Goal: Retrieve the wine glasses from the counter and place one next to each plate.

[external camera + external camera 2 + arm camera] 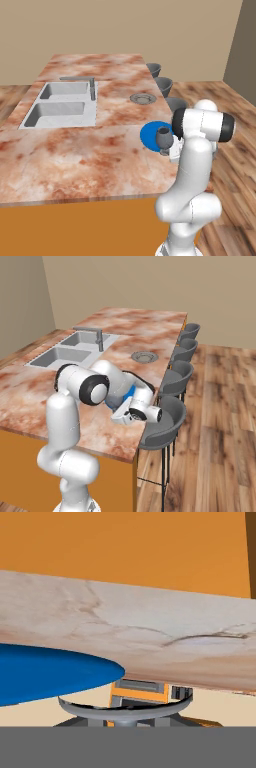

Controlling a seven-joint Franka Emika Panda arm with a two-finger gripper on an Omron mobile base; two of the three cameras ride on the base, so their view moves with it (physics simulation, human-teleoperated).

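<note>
While the gripper [167, 148] hangs low at the counter's [75, 155] near right edge, its fingers pinch a wine glass [163, 136] upright by the blue plate's [149, 135] right side; farther back lie the grey plate [143, 98] and sink [62, 104].

- A wine glass [163, 137] stands between my jaws, upright, beside the near plate [151, 135].
- That plate is tipped up on the surface [75, 155] just beside my jaws, at its stool-side edge.
- The second plate [143, 98] lies farther along, beyond my jaws.
- The sink [60, 105] sits well apart, across the surface.
</note>
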